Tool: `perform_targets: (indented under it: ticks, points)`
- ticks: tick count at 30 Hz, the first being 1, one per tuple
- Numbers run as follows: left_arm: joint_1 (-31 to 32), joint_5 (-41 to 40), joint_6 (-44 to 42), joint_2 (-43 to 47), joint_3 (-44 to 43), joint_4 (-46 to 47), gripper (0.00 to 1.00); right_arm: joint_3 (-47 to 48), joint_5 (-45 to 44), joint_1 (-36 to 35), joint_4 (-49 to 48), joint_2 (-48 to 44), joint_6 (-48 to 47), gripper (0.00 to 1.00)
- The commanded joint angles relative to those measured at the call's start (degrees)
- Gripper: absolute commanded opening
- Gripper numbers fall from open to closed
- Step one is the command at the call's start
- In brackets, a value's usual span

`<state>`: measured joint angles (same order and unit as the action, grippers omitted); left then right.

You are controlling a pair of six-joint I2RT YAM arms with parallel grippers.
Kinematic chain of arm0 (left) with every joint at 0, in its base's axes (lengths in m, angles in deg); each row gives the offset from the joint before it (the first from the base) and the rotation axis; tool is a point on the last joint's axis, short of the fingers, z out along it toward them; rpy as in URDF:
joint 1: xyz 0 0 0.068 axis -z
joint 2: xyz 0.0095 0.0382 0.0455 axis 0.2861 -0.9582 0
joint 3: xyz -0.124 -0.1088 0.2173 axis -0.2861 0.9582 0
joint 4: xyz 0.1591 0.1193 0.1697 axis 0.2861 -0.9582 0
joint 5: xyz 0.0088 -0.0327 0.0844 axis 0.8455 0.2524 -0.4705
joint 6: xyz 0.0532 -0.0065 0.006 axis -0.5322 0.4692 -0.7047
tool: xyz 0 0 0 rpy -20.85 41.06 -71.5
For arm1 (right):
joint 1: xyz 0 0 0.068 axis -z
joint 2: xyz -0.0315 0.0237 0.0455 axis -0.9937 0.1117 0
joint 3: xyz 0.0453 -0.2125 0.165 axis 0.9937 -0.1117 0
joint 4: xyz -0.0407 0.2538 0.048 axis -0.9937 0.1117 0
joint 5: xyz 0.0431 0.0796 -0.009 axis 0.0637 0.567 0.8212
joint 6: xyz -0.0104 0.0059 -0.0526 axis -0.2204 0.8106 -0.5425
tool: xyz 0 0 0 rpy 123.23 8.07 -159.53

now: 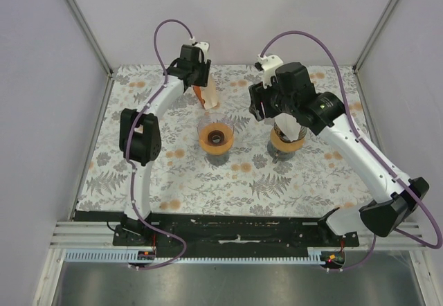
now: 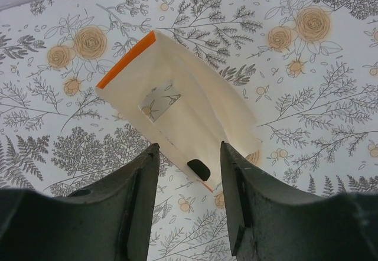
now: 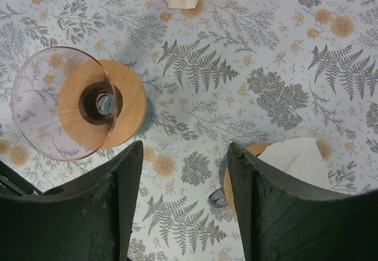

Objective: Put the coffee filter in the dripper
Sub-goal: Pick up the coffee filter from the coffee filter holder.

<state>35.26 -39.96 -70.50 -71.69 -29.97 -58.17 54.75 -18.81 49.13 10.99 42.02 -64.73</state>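
**A:** Top view. Where's the coffee filter (image 1: 208, 97)?
**B:** On the floral cloth (image 1: 311, 181), just behind the empty dripper (image 1: 216, 138). My left gripper (image 1: 199, 83) hangs over it. A second dripper (image 1: 280, 147), paper already in, stands to the right.
**A:** Left wrist?
**B:** Jaws wide, nothing held. The filter's near end lies between them. Drop straight and pinch one edge; thin paper may slide.
**A:** Right wrist?
**B:** Right gripper (image 3: 184, 152) wide, empty, beside the second dripper. Keep clear.

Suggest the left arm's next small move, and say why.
Probably lower the left gripper and close it on the cream paper pouch: its fingers stand open either side of the pouch's near end, nothing is held, and the glass dripper sits empty.
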Motion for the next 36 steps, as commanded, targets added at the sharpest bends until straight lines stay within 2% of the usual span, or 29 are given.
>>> perform_targets:
  ticks: [1, 9, 21, 30, 36]
  points:
    - [0.7, -1.1, 0.2, -1.7, -3.9, 3.8, 0.53, 1.3, -1.6, 0.3, -0.9, 0.8, 0.4, 0.66]
    - [0.9, -2.0, -0.1, -3.3, -4.1, 4.6, 0.52, 1.6, -0.8, 0.3, -0.4, 1.6, 0.5, 0.66]
    - [3.4, -5.0, -7.0, 2.4, -4.1, 5.3, 0.52, 2.6, 0.6, 0.3, 1.2, 3.1, 0.0, 0.66]
    - [3.7, -5.7, -7.8, 1.5, -4.8, 5.8, 0.58, 3.3, 0.6, 0.3, 2.3, 3.8, -0.2, 0.66]
    - [3.7, -4.4, -6.7, 1.7, -5.3, 5.3, 0.57, 3.6, 0.6, 0.3, 2.7, 4.1, -0.2, 0.66]
